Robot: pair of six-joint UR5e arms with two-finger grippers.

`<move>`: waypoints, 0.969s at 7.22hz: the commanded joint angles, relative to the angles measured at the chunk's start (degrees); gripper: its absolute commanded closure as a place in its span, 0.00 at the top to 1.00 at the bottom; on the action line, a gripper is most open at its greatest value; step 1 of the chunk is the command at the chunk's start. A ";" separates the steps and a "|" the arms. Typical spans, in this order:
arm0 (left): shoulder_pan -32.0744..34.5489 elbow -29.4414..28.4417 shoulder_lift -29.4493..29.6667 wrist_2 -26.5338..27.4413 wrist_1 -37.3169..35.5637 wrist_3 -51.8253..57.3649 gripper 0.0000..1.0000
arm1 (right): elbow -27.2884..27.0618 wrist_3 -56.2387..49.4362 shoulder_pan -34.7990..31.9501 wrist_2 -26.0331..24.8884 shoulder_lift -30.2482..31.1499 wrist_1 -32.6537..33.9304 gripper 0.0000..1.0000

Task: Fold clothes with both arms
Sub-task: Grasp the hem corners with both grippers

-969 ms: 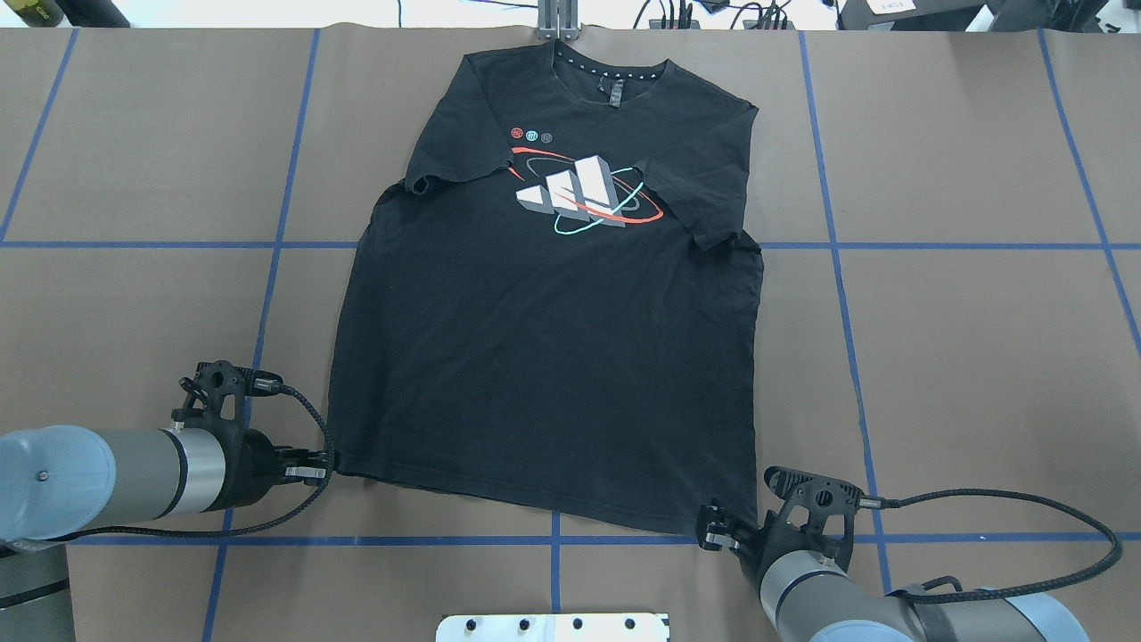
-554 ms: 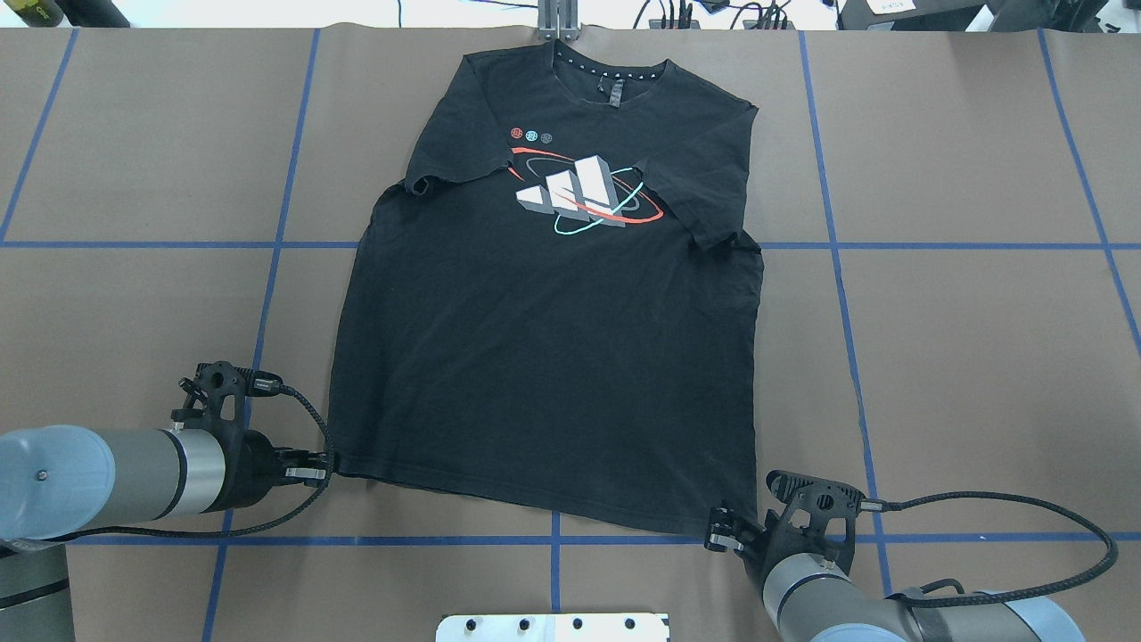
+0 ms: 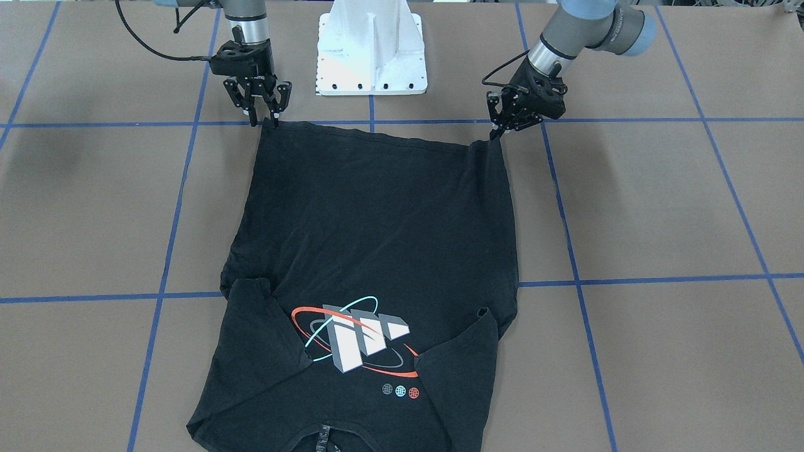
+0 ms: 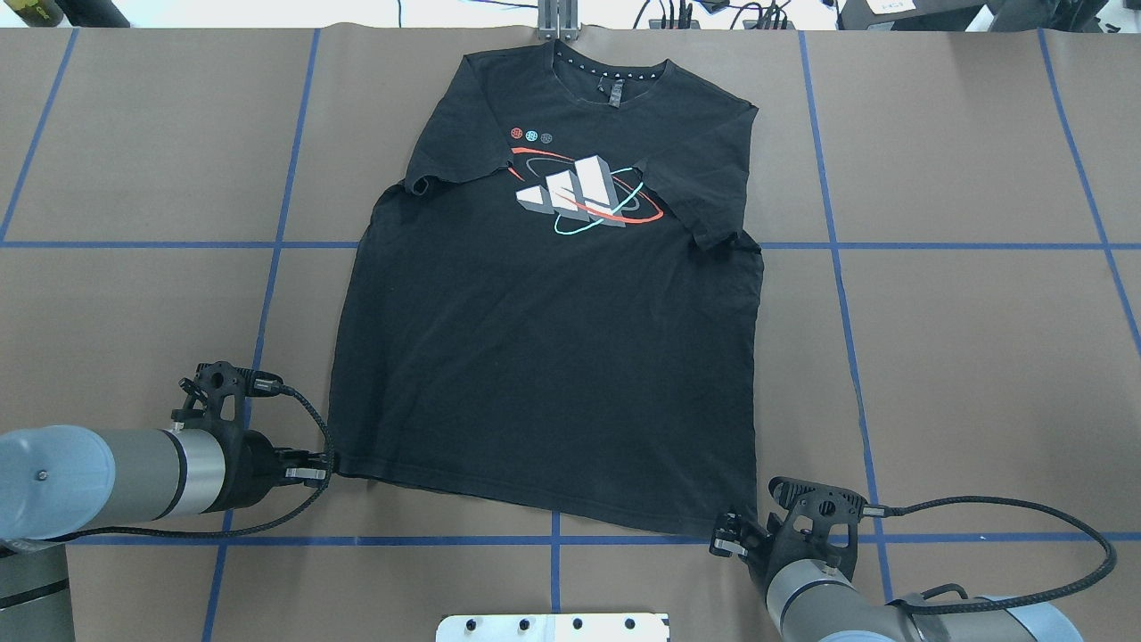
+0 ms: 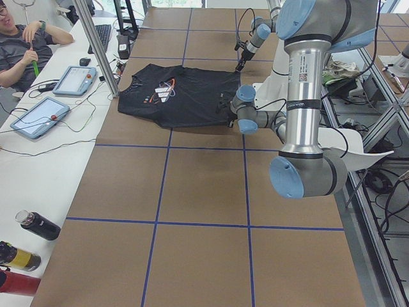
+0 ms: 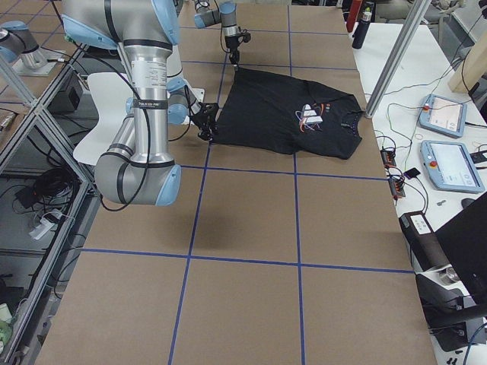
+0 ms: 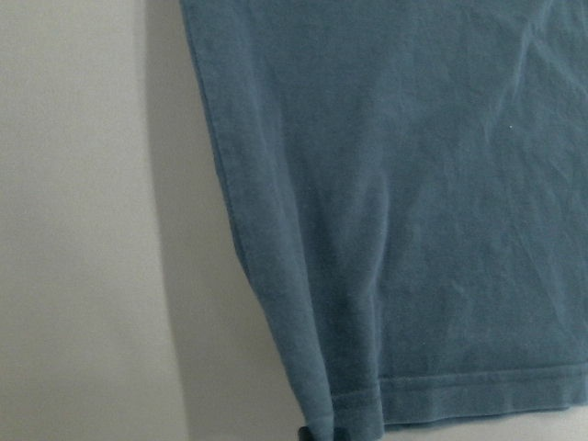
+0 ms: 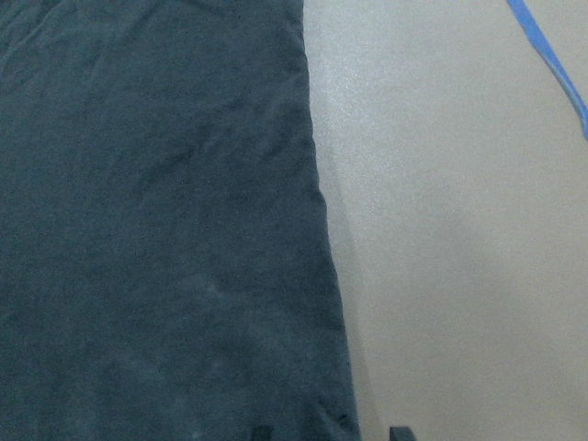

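The black T-shirt point(image 4: 544, 357) lies flat and face up on the brown table, collar at the far edge and both sleeves folded in over the chest graphic point(image 4: 584, 196). My left gripper point(image 4: 323, 468) sits low at the hem's left corner and looks shut on it. In the front-facing view that corner rises slightly to the left gripper point(image 3: 496, 132). My right gripper point(image 4: 724, 539) is at the hem's right corner. The right gripper point(image 3: 265, 119) is open there, and in the right wrist view two dark fingertips point(image 8: 397, 432) straddle the shirt's side edge point(image 8: 322, 276).
The white pedestal base point(image 3: 370, 50) stands between the arms at the near edge. Blue tape lines point(image 4: 267, 294) cross the table. A metal post point(image 4: 557, 18) rises behind the collar. A seated person point(image 5: 25, 45), tablets point(image 5: 38, 118) and bottles point(image 5: 38, 225) are along the operators' side.
My right gripper has slid slightly back toward the robot and to the right along the hem corner. The left gripper and the shirt have not moved.
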State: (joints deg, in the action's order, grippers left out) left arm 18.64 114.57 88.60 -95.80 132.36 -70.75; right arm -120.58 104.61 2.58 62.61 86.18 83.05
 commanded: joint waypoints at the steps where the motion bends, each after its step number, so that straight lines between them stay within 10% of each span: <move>1: 0.08 0.04 0.00 0.00 0.00 0.00 0.00 | 0.25 -0.02 0.32 -0.03 0.04 0.00 0.37; 7: 0.08 0.04 0.00 0.00 0.00 0.00 0.00 | 0.52 0.07 0.84 -0.12 -0.05 0.09 0.31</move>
State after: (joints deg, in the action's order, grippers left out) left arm 18.72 114.61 88.59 -95.80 132.36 -70.75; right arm -120.06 104.64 3.38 62.55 86.21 83.14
